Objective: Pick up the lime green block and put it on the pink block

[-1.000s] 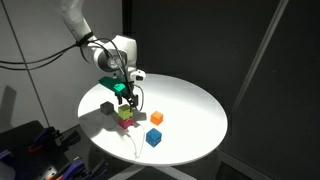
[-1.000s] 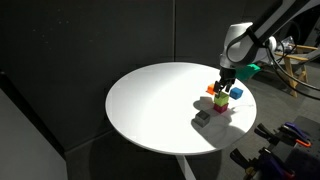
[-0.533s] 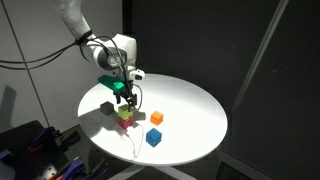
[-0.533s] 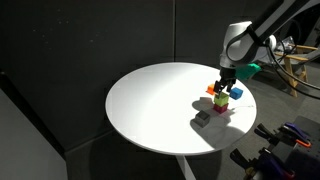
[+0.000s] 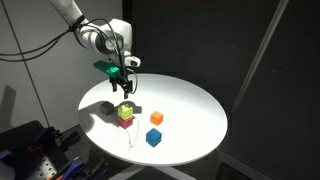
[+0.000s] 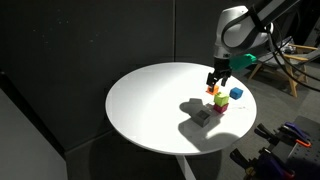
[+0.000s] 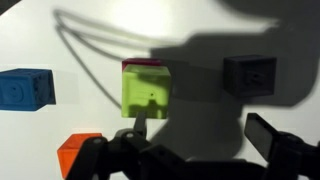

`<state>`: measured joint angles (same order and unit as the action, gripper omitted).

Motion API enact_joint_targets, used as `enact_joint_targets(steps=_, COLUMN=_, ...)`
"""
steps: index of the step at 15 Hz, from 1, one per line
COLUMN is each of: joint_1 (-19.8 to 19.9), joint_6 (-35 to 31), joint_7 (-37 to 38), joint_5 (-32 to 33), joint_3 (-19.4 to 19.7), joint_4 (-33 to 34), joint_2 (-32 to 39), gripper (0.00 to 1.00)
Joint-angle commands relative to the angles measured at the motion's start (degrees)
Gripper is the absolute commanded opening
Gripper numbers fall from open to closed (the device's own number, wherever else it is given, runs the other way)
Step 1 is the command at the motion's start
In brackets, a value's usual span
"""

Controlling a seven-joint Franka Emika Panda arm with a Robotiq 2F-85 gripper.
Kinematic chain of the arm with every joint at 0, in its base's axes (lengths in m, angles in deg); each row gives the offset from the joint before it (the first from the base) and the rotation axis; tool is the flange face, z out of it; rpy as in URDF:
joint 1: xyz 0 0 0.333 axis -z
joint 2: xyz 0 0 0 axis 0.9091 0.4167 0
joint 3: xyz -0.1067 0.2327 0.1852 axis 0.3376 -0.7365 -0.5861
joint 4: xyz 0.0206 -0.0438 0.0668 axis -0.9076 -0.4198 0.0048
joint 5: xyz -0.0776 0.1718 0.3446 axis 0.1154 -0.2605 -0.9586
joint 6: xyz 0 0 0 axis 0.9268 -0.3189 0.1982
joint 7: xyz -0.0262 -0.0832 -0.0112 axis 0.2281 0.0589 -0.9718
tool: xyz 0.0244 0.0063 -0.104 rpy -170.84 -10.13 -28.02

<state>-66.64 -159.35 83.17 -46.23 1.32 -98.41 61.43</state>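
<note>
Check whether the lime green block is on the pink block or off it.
On it: the lime green block sits atop the pink block, and the tool hangs above, open, touching neither.

A round white table [image 5: 195, 105] stands brightly lit against a black backdrop [image 6: 90, 40]; hard shadows fall across its top.

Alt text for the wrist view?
The lime green block sits on the pink block, whose edge shows just above it, on a white table. A blue block, an orange block and a dark cube lie apart around them; the open, empty gripper fills the bottom edge.
</note>
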Motion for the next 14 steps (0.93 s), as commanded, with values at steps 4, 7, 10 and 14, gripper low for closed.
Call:
enact_joint_targets(steps=4, joint_1=-0.2, joint_6=4.5, joint_7=1.8, joint_5=0.8, joint_3=-1.0, joint_4=-1.4, joint_2=-7.8, gripper=1.00)
enact_joint_targets(steps=7, joint_1=0.2, joint_6=6.3, joint_7=0.8, joint_5=0.5, joint_3=-0.9, joint_4=-2.6, joint_2=-11.1, gripper=1.00)
enact_joint_targets(steps=10, joint_1=0.4, joint_6=7.5, joint_7=0.7, joint_5=0.8, joint_3=-0.8, joint_4=-3.1, joint_2=-12.9, gripper=1.00)
enact_joint_targets(steps=14, joint_1=0.3, joint_6=7.3, joint_7=0.3, joint_5=0.0, joint_3=-1.0, joint_4=-2.2, joint_2=-11.9, gripper=1.00)
